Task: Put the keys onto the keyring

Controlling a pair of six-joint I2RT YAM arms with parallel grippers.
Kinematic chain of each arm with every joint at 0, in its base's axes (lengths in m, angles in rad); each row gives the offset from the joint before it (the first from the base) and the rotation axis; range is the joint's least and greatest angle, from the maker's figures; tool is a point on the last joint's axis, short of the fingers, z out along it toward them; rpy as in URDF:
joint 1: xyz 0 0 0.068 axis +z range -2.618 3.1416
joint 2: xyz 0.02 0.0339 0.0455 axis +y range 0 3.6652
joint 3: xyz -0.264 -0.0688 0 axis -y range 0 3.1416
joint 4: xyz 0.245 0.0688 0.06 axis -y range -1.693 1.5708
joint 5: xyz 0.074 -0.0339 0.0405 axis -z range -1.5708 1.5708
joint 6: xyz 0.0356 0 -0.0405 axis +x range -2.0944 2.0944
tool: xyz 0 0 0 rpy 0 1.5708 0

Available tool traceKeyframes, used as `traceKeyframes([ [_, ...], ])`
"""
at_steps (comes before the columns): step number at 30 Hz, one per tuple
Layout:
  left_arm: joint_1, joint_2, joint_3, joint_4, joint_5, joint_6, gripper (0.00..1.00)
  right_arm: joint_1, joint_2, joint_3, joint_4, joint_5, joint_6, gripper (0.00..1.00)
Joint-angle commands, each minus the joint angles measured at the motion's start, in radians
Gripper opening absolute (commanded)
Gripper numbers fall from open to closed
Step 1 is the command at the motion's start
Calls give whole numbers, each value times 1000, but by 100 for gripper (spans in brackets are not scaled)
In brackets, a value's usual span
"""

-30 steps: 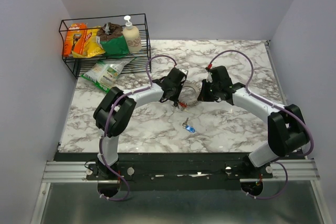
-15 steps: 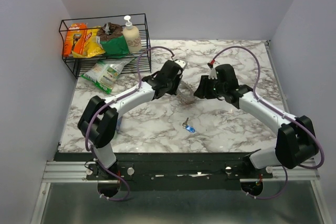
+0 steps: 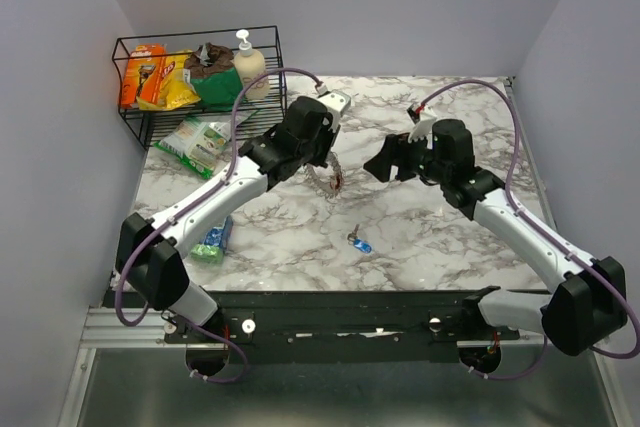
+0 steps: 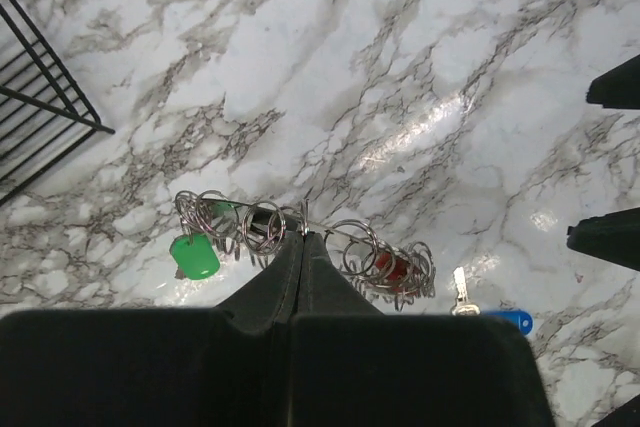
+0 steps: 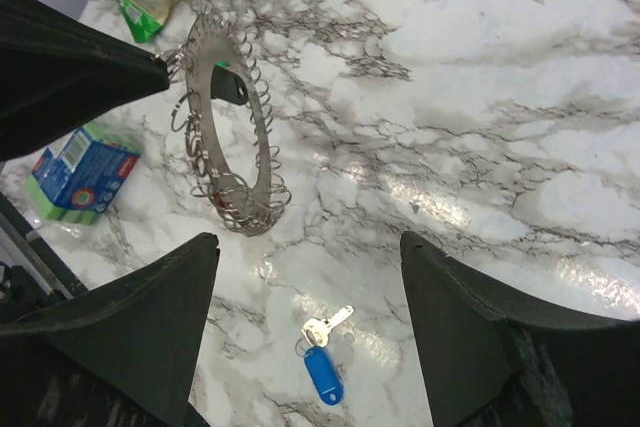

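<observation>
My left gripper (image 4: 303, 237) is shut on the rim of the keyring (image 4: 300, 232), which hangs edge-on above the marble. Keys with green (image 4: 195, 255), black (image 4: 262, 223) and red (image 4: 388, 265) heads dangle from the keyring's small loops. In the top view the keyring (image 3: 328, 175) hangs below the left gripper (image 3: 325, 152). A blue-headed key (image 5: 322, 372) lies loose on the table, also visible as the blue key (image 3: 359, 242) in front of both arms. My right gripper (image 5: 305, 244) is open and empty, above that key and to the right of the keyring (image 5: 235, 137).
A black wire rack (image 3: 200, 77) with snack packs and a soap bottle (image 3: 250, 67) stands at the back left. A green-white bag (image 3: 205, 139) lies in front of the rack. A blue-green packet (image 3: 212, 239) lies near the left arm.
The right gripper has opened, let go of the ring and risen. The left arm has lifted the keyring.
</observation>
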Motion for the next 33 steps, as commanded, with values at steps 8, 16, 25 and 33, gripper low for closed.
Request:
traceKeyframes([
  [8,-6,-173,53,-48,155,164,0,-4,-99,8,162,-231,-53,88],
  [16,-6,-263,-12,-74,304,292,0,-4,-129,53,163,-403,-102,89],
  [25,-7,-291,15,-167,509,411,0,-4,-197,-66,437,-673,-83,94],
  [33,-6,-315,-29,-157,699,454,0,-3,-148,-56,483,-774,-53,90],
])
